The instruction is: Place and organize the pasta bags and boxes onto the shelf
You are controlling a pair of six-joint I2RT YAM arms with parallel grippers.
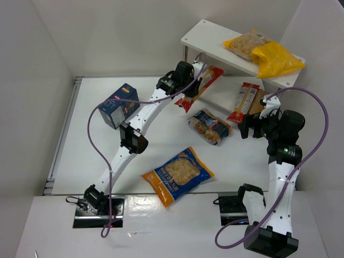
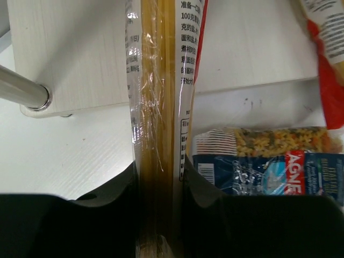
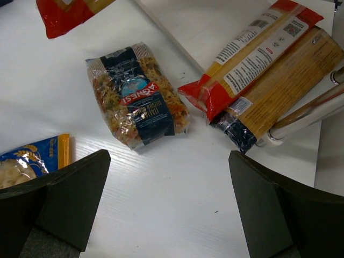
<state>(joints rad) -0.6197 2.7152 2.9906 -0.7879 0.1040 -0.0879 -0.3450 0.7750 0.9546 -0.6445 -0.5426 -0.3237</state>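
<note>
My left gripper point(image 1: 194, 86) point(image 2: 159, 172) is shut on a long red-and-clear spaghetti bag point(image 1: 207, 80) point(image 2: 158, 97), held at the front left of the shelf's lower board point(image 1: 217, 99) point(image 2: 70, 54). My right gripper point(image 1: 244, 128) point(image 3: 167, 161) is open and empty over the table, beside the clear blue-labelled pasta bag point(image 1: 209, 126) point(image 3: 137, 97). A second red spaghetti bag point(image 1: 243, 102) point(image 3: 247, 54) and a brown one point(image 3: 285, 80) lie on the lower board. Two yellow bags point(image 1: 266, 54) lie on the top board. The orange-and-blue bag point(image 1: 177, 174) and dark blue box point(image 1: 119, 105) are on the table.
A silver shelf leg point(image 2: 21, 91) stands left of the held bag; another leg point(image 3: 306, 113) is beside the brown bag. White walls enclose the table on the left, back and right. The orange-and-blue bag's corner point(image 3: 32, 161) lies near my right gripper's left finger.
</note>
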